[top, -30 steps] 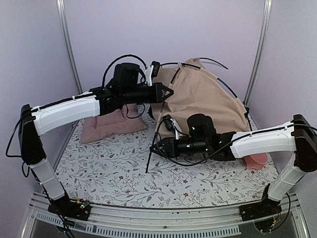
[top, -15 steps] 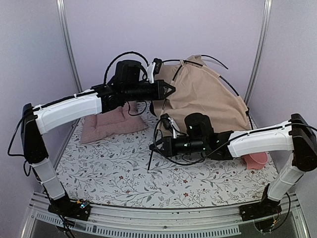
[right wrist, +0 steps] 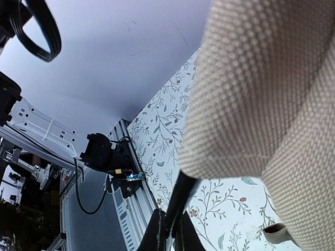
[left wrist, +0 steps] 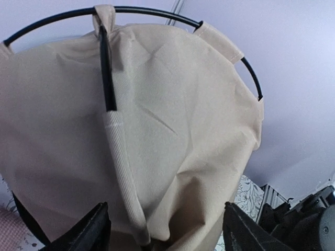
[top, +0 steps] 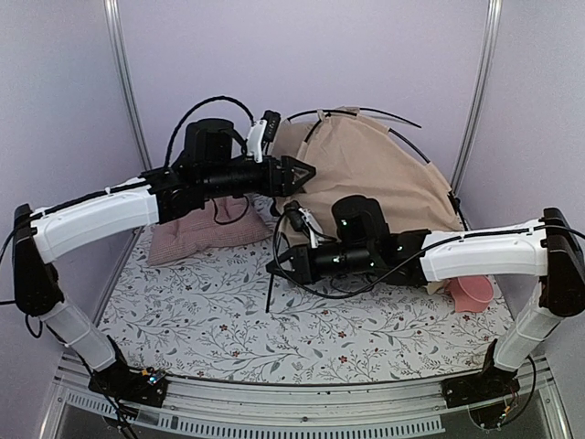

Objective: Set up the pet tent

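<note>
Black pole (right wrist: 183, 196) clamped in the right gripper (right wrist: 170, 232) just where it leaves the fabric sleeve (right wrist: 251, 89), presumably so its free end can be steered. Left gripper (left wrist: 165, 225) held wide, nothing gripped; pet tent (left wrist: 157, 120) directly ahead of it (half raised), contact not discernible.

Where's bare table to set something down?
Free: the near strip of the floral table, in front of the pink cushion. Crowded: back and right, with the pet tent, the right gripper shut on its pole, and a pink object.
</note>
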Tool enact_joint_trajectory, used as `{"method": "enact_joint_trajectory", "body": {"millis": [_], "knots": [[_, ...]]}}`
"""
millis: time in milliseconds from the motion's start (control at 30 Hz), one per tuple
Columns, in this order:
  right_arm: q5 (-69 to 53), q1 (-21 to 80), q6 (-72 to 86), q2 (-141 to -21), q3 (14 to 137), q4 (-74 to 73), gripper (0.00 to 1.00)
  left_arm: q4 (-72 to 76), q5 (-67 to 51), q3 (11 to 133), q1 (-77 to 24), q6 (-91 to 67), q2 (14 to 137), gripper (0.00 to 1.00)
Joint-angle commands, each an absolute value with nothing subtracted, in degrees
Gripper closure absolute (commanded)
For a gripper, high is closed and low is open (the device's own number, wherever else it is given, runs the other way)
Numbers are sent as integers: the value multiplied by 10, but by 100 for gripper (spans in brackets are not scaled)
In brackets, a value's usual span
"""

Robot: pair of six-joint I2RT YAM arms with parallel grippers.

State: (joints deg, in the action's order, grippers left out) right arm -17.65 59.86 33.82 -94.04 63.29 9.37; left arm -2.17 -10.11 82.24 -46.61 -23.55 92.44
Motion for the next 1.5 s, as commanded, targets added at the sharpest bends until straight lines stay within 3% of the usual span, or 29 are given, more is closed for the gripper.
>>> {"method": "enact_joint_trajectory", "body": {"millis": [0,300,500,867,1300,1467], "knots": [[-165,587,314,-922,674,88,100,29,-107,759,-470,-204,837,22],[-222,541,329,-917,699,85,100,106,3,543,-432,-235,644,18],[-256,521,337,-921,736,83,100,148,7,428,-401,-263,600,17],[-277,512,361,-939,784,90,100,335,-74,286,-420,-259,638,23],[-280,511,406,-957,810,145,100,611,-58,251,-493,-210,773,37],[-276,511,404,-958,815,146,100,646,-59,276,-509,-202,825,40]]}}
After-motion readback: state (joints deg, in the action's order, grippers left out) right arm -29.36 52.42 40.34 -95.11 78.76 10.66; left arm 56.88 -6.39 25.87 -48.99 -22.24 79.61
